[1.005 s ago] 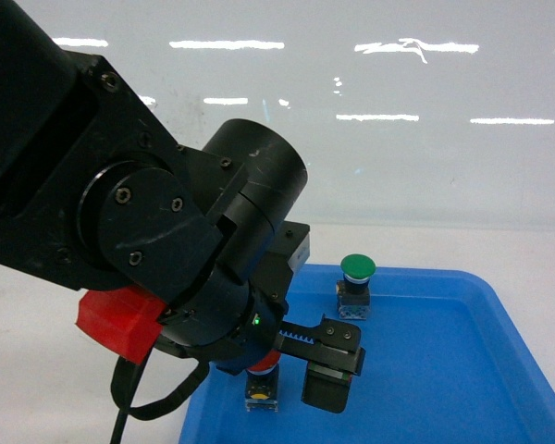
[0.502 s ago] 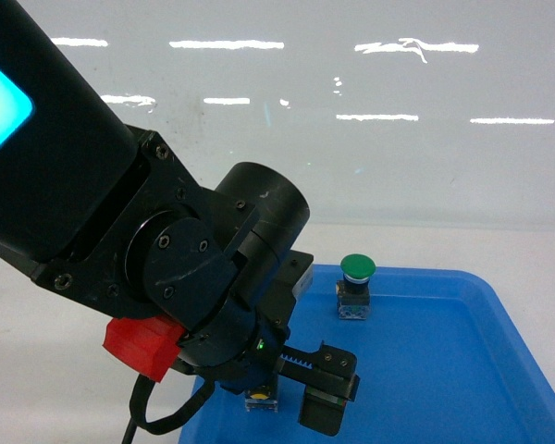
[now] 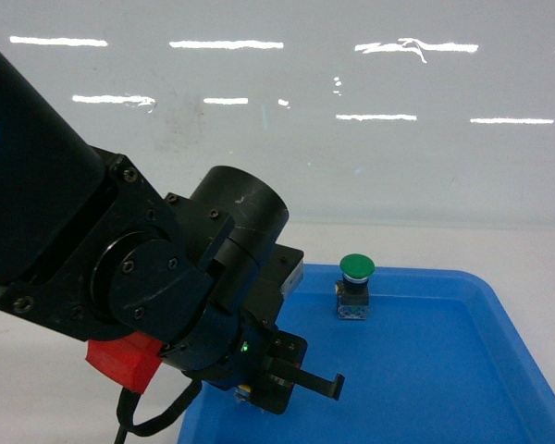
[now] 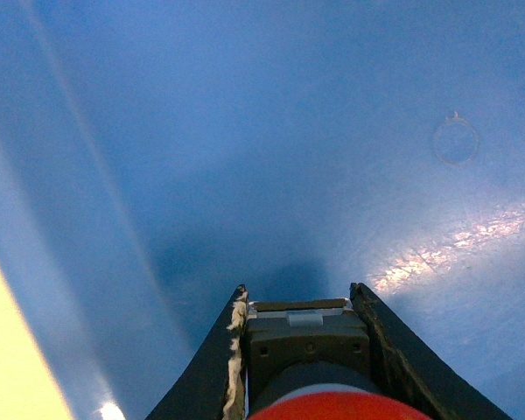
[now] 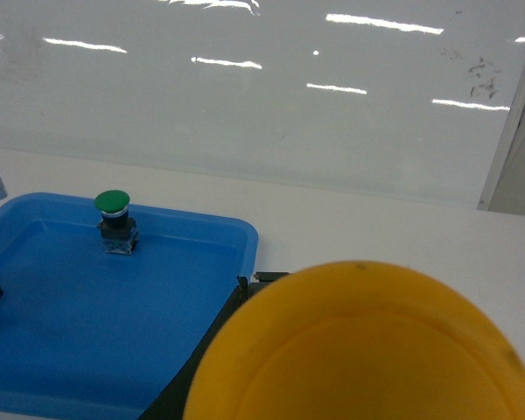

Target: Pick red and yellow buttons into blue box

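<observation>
The left arm (image 3: 120, 277), a bulky chain of matte black cylinders and bolted plates with a red plastic block on its underside, fills the left half of the head view and dips over the near left corner of the shallow blue tray (image 3: 462, 388), a smooth glossy plastic dish with rounded corners and a low raised rim, resting on a white table (image 3: 37, 370). At the arm's tip the left gripper (image 4: 304, 302) points down toward the tray floor; in its own wrist view the two dark tapered fingers (image 4: 219, 350), one edged with a frayed pale pad, are pressed against both sides of the red button (image 4: 311, 363), pinching its grey, squared switch block, with the rounded red cap just showing at the bottom edge of the picture. The button hangs over bare blue tray floor, which is smooth, faintly glossy and marked by a small moulded circle; whether it touches the floor I cannot tell. Farther right, toward the far rim of the tray, the green button (image 3: 356, 287) stands upright, a domed green mushroom cap on a black-and-clear block. In the right wrist view a broad, smooth yellow-orange dome, the yellow button (image 5: 367, 350), fills the near lower right, and dark finger edges of the right gripper (image 5: 245, 302) peek out beside it; it seems to sit between them, but the grip itself is hidden. Behind everything stands a pale, glossy wall (image 3: 351, 166) striped with light reflections.
</observation>
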### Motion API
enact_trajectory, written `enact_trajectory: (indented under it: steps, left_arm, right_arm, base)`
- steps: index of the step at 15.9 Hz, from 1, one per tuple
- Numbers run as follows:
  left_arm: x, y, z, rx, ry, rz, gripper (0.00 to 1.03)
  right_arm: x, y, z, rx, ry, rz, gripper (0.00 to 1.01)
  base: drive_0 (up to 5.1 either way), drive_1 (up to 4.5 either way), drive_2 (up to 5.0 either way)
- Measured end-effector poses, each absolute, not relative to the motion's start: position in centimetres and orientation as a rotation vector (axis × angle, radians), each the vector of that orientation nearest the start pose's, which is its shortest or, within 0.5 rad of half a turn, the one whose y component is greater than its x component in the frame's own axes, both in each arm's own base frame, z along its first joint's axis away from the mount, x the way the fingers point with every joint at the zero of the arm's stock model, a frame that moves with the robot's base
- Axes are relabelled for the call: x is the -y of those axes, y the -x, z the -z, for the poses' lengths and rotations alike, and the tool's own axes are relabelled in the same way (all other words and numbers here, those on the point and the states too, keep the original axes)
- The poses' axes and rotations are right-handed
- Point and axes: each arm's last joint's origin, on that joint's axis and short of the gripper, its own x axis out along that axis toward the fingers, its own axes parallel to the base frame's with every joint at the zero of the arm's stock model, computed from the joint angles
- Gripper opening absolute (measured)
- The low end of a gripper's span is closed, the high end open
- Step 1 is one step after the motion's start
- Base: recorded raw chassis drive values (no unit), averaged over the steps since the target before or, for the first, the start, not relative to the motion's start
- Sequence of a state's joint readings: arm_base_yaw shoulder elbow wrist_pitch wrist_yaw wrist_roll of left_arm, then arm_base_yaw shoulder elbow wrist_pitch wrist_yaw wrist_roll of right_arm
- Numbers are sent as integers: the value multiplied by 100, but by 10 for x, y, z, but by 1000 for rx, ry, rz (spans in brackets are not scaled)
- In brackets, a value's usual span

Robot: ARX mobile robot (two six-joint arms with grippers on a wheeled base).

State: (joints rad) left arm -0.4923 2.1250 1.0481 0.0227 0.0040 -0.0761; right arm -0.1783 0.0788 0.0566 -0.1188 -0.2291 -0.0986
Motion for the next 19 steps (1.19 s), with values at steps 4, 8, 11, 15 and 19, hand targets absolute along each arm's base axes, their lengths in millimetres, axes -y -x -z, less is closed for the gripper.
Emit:
enact_trajectory:
  steps: [4,8,11,15,19]
  left_arm:
    - [135,-350,-143,-598,-164,326,27]
    - [56,-328,-190,-257,-128,53,27]
    - [38,-277,-202,-171,-102,-10,27]
    - [40,-198,-197,-233,-86,2,27]
    - [42,-149,-217,-200,-41,6,27]
  right_arm:
    - [11,-98,-165,-135,70,-57,27]
    - [11,-98,-165,-135,70,-57,27]
    - [11,-98,-165,-135,70,-58,27]
    - [11,-98,-165,-135,70,-57,27]
    - [11,-98,-165,-135,70,-57,27]
  base:
    - [0,0,0]
    - [0,0,0]
    - [0,0,0]
    - [0,0,0]
    - [0,0,0]
